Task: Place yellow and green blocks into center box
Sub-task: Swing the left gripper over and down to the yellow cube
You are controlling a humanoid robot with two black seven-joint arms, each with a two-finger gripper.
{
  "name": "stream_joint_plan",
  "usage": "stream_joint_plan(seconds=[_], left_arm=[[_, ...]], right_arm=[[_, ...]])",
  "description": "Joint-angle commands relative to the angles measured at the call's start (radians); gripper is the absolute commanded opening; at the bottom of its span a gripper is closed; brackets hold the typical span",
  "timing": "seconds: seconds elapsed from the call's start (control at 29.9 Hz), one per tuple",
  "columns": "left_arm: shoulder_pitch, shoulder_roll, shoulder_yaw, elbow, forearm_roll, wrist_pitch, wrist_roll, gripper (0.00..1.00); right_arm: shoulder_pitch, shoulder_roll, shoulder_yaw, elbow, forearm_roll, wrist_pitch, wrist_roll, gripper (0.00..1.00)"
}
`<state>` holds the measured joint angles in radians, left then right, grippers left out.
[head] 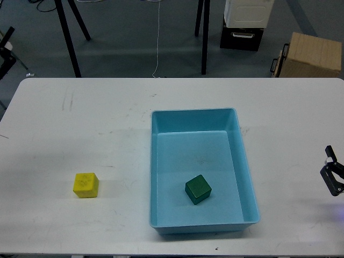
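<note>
The yellow block sits on the white table at the front left, apart from everything else. The green block lies inside the light blue box, toward its front. A dark part at the far left edge above the table's back corner may be my left gripper; its fingers cannot be told apart. My right gripper shows only partly at the right edge, well above the table and well right of the box, holding nothing that I can see.
Beyond the table's far edge stand black tripod legs, a black-and-white case and a wooden cabinet on the floor. A thin cable hangs at the back.
</note>
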<state>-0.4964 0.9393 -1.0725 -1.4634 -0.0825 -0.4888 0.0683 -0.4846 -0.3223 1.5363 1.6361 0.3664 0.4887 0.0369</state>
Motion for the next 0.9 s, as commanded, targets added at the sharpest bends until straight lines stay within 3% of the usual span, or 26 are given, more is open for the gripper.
stream_joint_plan(seconds=[0.0, 0.23, 0.43, 0.64, 0.74, 0.87], left_arm=[[-0.258, 0.068, 0.256, 0.015, 0.056, 0.000, 0.002, 1.00], [-0.744, 0.044, 0.831, 0.044, 0.183, 0.000, 0.019, 1.00], [-1.077, 0.015, 1.192, -0.032, 0.426, 0.000, 0.019, 1.00], [-1.378, -0.157, 1.589, -0.040, 0.503, 0.000, 0.021, 1.00], [-1.464, -0.286, 1.790, -0.032, 0.518, 0.000, 0.022, 1.00], [-1.453, -0.356, 1.934, -0.029, 0.662, 0.000, 0.021, 1.00]], right_arm=[[-0.002, -0.003, 0.021, -0.002, 0.000, 0.000, 0.000, 1.00], [-0.006, -0.004, 0.038, -0.002, 0.002, 0.000, 0.000, 1.00], [-0.012, -0.004, 0.042, -0.004, 0.000, 0.000, 0.000, 1.00], [-0.014, -0.001, 0.033, -0.006, 0.000, 0.000, 0.000, 1.00], [-0.015, 0.000, 0.036, -0.006, 0.000, 0.000, 0.000, 1.00], [-0.023, -0.001, 0.044, -0.007, 0.000, 0.000, 0.000, 1.00]])
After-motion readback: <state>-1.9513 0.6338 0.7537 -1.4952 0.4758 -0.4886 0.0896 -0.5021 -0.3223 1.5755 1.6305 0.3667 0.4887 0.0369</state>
